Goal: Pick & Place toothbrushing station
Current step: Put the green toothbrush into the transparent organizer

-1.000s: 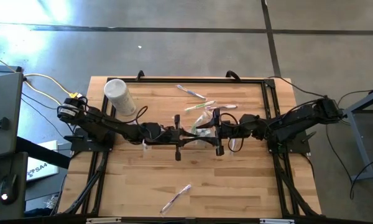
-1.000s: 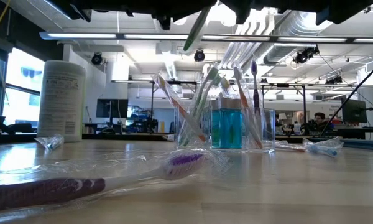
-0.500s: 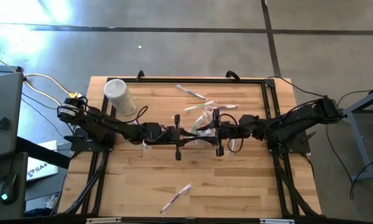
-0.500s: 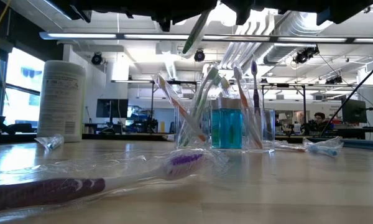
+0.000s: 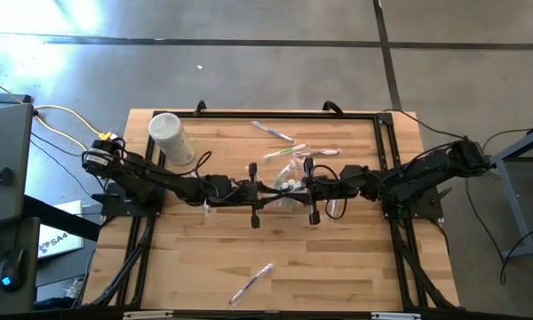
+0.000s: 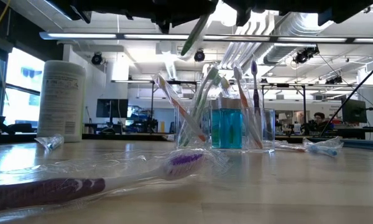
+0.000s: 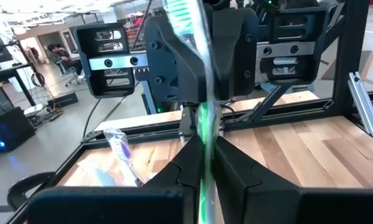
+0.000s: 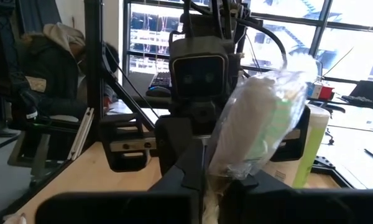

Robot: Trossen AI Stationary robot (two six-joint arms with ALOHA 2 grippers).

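The clear plastic holder stands mid-table, holding several toothbrushes and a blue bottle. In the high view the holder lies under both grippers. My left gripper is shut on a green toothbrush, which slants down above the holder in the low view. My right gripper faces it from the right, shut on a clear crumpled wrapper with white inside. My left gripper pinches the green toothbrush's handle between its two fingers. The brush lies across the fingers and is lifted clear, slanted, its bristle end away from them. My right gripper pinches the wrapper's lower end between its two fingers. The wrapper stands out beyond the fingertips, clear of the table.
A tall white tub stands at the far left. A wrapped toothbrush lies near the front edge, in front of the holder and close to the low camera. A person sits far off in the room.
My left gripper has sunk a little toward the holder with the green toothbrush, which keeps its slant. The holder has not moved.
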